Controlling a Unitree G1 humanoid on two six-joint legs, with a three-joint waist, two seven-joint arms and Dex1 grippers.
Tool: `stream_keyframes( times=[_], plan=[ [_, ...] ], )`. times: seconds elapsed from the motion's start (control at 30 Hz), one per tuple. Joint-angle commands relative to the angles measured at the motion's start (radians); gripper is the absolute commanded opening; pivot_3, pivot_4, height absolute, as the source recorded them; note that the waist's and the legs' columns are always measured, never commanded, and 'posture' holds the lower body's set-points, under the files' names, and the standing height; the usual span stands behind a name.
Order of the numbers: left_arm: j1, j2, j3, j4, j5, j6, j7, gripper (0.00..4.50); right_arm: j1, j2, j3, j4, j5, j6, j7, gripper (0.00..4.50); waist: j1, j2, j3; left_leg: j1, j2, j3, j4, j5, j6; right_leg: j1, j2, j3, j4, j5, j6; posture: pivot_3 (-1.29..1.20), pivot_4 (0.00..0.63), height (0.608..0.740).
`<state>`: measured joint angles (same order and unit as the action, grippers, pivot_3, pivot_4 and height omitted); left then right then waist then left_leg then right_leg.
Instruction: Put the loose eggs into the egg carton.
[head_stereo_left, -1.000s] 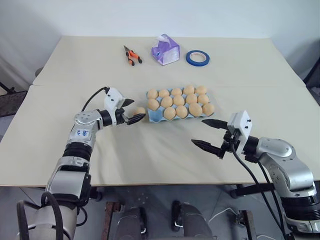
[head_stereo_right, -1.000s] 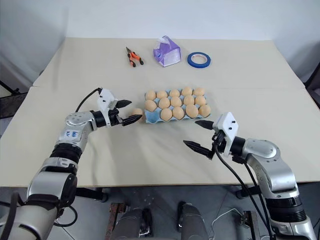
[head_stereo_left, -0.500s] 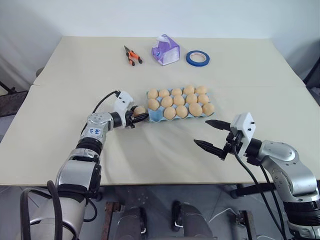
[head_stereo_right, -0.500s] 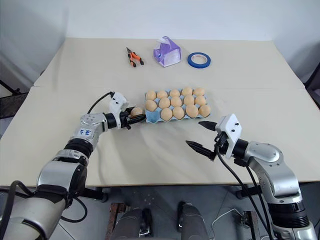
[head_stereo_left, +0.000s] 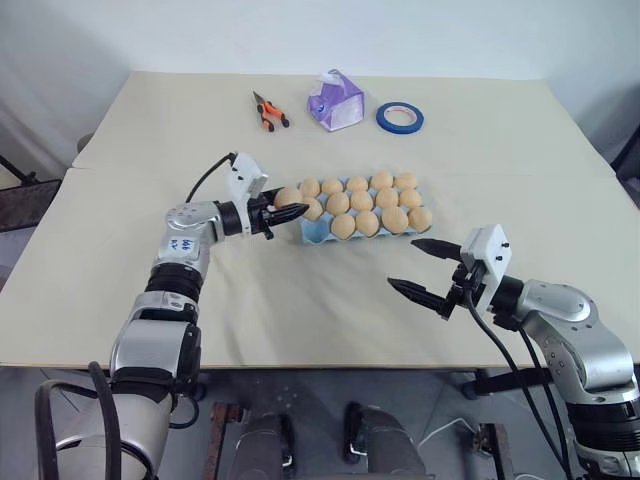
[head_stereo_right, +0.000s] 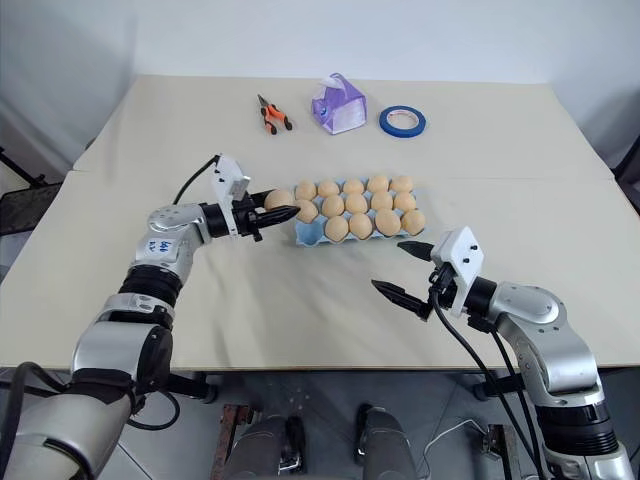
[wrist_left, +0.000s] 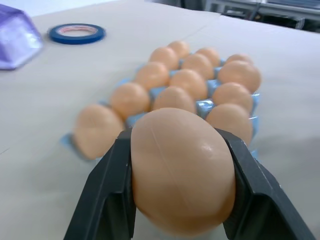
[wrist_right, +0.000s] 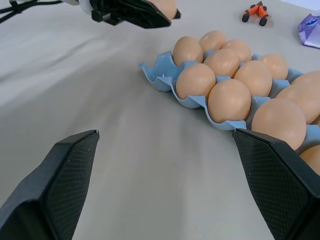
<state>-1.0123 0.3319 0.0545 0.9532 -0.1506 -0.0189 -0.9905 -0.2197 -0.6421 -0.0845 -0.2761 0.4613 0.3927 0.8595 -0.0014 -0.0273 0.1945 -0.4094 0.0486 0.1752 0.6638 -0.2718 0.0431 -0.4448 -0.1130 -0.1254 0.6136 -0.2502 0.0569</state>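
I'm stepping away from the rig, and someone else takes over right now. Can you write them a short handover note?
Left hand: shut on the last loose egg, lifted off the table beside the carton's left end.
Right hand: open, empty, hovering near the carton's right front.
Egg carton: mid-table, fourteen eggs seated; the front-left corner cup is empty.
Done: egg picked up.
Left: carry it over the empty corner cup, lower it, release.

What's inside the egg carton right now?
The egg carton holds fourteen tan eggs; its near-left corner cup is bare blue. The left end effector holds one more egg beside that corner. The cup bottoms under seated eggs are covered.
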Motion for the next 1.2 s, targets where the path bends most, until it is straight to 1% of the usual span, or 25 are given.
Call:
stream_keyframes(
  times=[0.03, 0.1, 0.13, 0.2, 0.27, 0.3, 0.33, 0.43, 0.53, 0.67, 0.83, 0.9, 1.0, 1.13, 1.2],
  plan=[
    [-0.002, -0.029, -0.030, -0.053, -0.001, 0.019, -0.034, 1.71, 0.003, 0.003, -0.014, -0.038, 0.007, -0.011, -0.009, 4.50, 0.000, 0.000, 0.000, 0.000, 0.000, 0.000, 0.000, 0.000, 0.000, 0.000, 0.000, 0.000, 0.000, 0.000, 0.000, 0.00, 0.150, 0.740],
    [-0.004, -0.041, -0.042, -0.047, 0.007, 0.032, -0.025, 2.38, 0.006, 0.003, -0.016, -0.041, 0.008, -0.011, -0.012, 4.50, 0.000, 0.000, 0.000, 0.000, 0.000, 0.000, 0.000, 0.000, 0.000, 0.000, 0.000, 0.000, 0.001, 0.000, 0.000, 0.00, 0.150, 0.740],
    [-0.008, -0.043, -0.046, -0.041, 0.013, 0.040, -0.014, 2.61, 0.007, 0.003, -0.016, -0.043, 0.008, -0.011, -0.014, 4.50, -0.002, 0.000, 0.000, 0.000, 0.000, 0.000, 0.000, 0.000, 0.000, 0.000, 0.000, 0.000, 0.001, 0.000, 0.000, 0.00, 0.150, 0.740],
    [-0.011, -0.044, -0.049, -0.045, 0.012, 0.055, -0.016, 3.21, 0.010, 0.003, -0.018, -0.045, 0.009, -0.010, -0.017, 4.50, -0.005, 0.000, 0.000, 0.000, 0.000, 0.000, 0.000, 0.000, 0.000, 0.000, 0.000, 0.000, 0.001, 0.000, 0.000, 0.00, 0.150, 0.740],
    [-0.011, -0.040, -0.052, -0.057, 0.011, 0.066, -0.018, 3.85, 0.013, 0.003, -0.019, -0.048, 0.010, -0.011, -0.019, 4.50, -0.004, 0.000, 0.000, 0.001, 0.001, 0.000, 0.000, 0.000, 0.000, 0.000, 0.000, 0.000, 0.002, 0.000, 0.000, 0.00, 0.150, 0.740],
    [-0.012, -0.038, -0.051, -0.061, 0.010, 0.067, -0.017, 4.24, 0.014, 0.003, -0.019, -0.049, 0.011, -0.010, -0.021, 4.50, -0.003, 0.000, 0.000, 0.001, 0.001, 0.000, 0.000, 0.000, 0.000, 0.000, 0.000, 0.000, 0.003, 0.000, -0.001, 0.00, 0.150, 0.740],
    [-0.012, -0.036, -0.050, -0.063, 0.010, 0.067, -0.016, 4.46, 0.015, 0.002, -0.019, -0.049, 0.011, -0.010, -0.022, 4.50, -0.003, 0.000, 0.000, 0.001, 0.001, 0.000, 0.000, 0.000, 0.000, 0.000, 0.000, 0.000, 0.003, 0.000, -0.001, 0.00, 0.150, 0.740],
    [-0.010, -0.015, -0.027, -0.099, -0.019, 0.069, -0.044, 4.46, 0.016, 0.000, -0.021, -0.049, 0.012, -0.012, -0.022, 4.50, -0.003, 0.000, 0.000, 0.001, 0.000, 0.000, 0.001, 0.001, 0.000, 0.000, 0.000, 0.000, 0.003, 0.000, -0.001, 0.00, 0.150, 0.740],
    [0.016, 0.025, -0.003, -0.177, -0.076, 0.127, -0.132, 4.46, 0.012, -0.005, -0.024, -0.041, 0.013, -0.015, -0.013, 4.50, -0.004, 0.000, 0.000, 0.001, 0.001, 0.000, 0.001, 0.001, 0.000, -0.001, 0.000, 0.001, 0.004, 0.000, -0.001, 0.00, 0.150, 0.740],
    [0.063, 0.079, 0.012, -0.241, -0.096, 0.168, -0.151, 4.46, -0.005, -0.016, -0.028, -0.013, 0.007, -0.026, 0.004, 4.50, -0.004, 0.000, 0.000, 0.001, 0.001, 0.000, 0.001, 0.001, -0.001, -0.001, 0.000, 0.001, 0.004, -0.001, -0.001, 0.00, 0.150, 0.740],
    [0.154, 0.189, 0.020, -0.288, -0.086, 0.181, -0.168, 4.46, -0.043, -0.041, -0.035, 0.046, -0.004, -0.047, 0.037, 4.50, -0.006, 0.000, 0.000, 0.001, 0.001, 0.000, 0.001, 0.001, 0.000, 0.000, 0.000, 0.001, 0.005, -0.001, -0.001, 0.00, 0.150, 0.740],
    [0.214, 0.229, 0.036, -0.337, -0.102, 0.148, -0.190, 4.46, -0.060, -0.052, -0.035, 0.076, -0.009, -0.060, 0.057, 4.50, -0.006, 0.000, 0.000, 0.002, 0.001, 0.000, 0.001, 0.001, 0.000, -0.001, -0.001, 0.001, 0.005, -0.001, -0.001, 0.00, 0.150, 0.740],
    [0.296, 0.286, 0.055, -0.402, -0.122, 0.160, -0.217, 4.46, -0.092, -0.063, -0.029, 0.132, -0.016, -0.083, 0.091, 4.50, -0.005, 0.000, 0.000, 0.002, 0.001, 0.000, 0.001, 0.001, -0.001, -0.001, -0.001, 0.002, 0.005, -0.001, -0.002, 0.00, 0.150, 0.740],
    [0.376, 0.321, 0.084, -0.474, -0.152, 0.121, -0.239, 4.46, -0.129, -0.065, -0.010, 0.194, -0.030, -0.107, 0.135, 4.50, -0.003, 0.000, 0.000, 0.002, 0.001, 0.000, 0.001, 0.000, -0.001, -0.001, -0.002, 0.003, 0.005, -0.001, -0.002, 0.00, 0.150, 0.740],
    [0.399, 0.327, 0.098, -0.504, -0.161, 0.111, -0.228, 4.46, -0.146, -0.065, 0.003, 0.228, -0.042, -0.120, 0.156, 4.50, 0.000, 0.000, 0.000, 0.001, 0.001, -0.001, 0.001, -0.002, -0.006, -0.001, -0.002, 0.007, 0.005, -0.001, -0.002, 0.00, 0.150, 0.740]
  ],
)
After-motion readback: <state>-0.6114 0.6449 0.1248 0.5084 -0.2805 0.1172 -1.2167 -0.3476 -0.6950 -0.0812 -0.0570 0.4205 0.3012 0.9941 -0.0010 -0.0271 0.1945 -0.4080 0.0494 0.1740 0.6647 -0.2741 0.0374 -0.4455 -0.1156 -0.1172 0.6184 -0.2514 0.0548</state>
